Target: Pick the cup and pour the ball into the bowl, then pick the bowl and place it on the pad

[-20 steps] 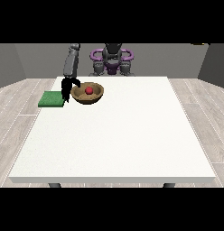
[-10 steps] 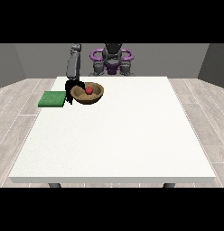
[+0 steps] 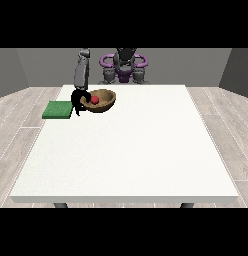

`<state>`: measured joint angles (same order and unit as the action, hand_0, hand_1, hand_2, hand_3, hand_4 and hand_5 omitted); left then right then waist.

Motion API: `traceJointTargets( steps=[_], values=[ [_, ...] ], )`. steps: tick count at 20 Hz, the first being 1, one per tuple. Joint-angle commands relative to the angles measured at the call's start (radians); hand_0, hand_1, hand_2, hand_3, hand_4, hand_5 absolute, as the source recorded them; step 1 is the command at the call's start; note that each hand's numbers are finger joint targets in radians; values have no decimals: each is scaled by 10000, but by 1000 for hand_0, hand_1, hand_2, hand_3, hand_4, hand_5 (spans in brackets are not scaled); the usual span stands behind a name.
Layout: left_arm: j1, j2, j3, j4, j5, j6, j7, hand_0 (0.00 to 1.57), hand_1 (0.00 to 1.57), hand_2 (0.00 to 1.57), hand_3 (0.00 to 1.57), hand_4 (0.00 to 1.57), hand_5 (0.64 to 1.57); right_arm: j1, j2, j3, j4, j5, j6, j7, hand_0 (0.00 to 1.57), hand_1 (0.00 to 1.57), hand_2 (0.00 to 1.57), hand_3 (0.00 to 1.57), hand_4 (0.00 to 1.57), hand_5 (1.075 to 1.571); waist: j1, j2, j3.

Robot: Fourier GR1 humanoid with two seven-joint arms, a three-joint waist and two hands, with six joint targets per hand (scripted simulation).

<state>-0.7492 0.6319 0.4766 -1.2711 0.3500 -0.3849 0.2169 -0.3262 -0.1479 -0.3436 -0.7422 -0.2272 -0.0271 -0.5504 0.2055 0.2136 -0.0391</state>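
Note:
A brown bowl point(image 3: 103, 100) sits on the white table point(image 3: 131, 150) near its far left side, tipped slightly, with a red ball point(image 3: 95, 100) inside it. The hand at the view's left point(image 3: 77, 99) is at the bowl's left rim, its fingers curled over the edge. A green pad point(image 3: 58, 110) lies flat on the table just left of that hand. No cup shows in the view. The other hand does not show.
The robot's torso point(image 3: 124, 65) stands behind the table's far edge. A wide stretch of white table runs from the bowl to the front and right edges.
The bowl has tilted a little and shifted slightly. The hand at the view's left stays at the bowl's left rim.

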Motion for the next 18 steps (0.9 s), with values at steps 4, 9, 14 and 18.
traceJointTargets(
  steps=[4, 9, 14, 18],
  values=[
    [-255, 326, 114, 63, 325, -332, 108, 0, 0, 0, 0, 1143, 1520, 503, -1076, 67, 510, 799, -1695, 1664, 1571, 1571, 1571, 1365, 960, 1536, 279, 575, 359],
    [411, 199, 239, 707, 333, -525, -11, 0, 0, 0, 0, 1192, 1526, 809, -2124, 362, -670, 839, -1745, 3220, 1571, 1571, 1571, 1175, 1000, 1545, 20, -197, 308],
    [654, 119, 299, 759, -20, -148, -315, 0, 0, 0, 0, 1200, 1540, 891, -2885, 620, -1279, 572, -1294, 4458, 1571, 1571, 1571, 969, 1046, 1557, -597, -493, 329],
    [794, 187, 224, 894, -115, -233, -282, 0, 0, 0, 0, 1203, 1540, 529, -4022, 788, -1779, 673, -1006, 5636, 1571, 1571, 1571, 724, 1050, 1563, -685, -587, 348]
  ],
)
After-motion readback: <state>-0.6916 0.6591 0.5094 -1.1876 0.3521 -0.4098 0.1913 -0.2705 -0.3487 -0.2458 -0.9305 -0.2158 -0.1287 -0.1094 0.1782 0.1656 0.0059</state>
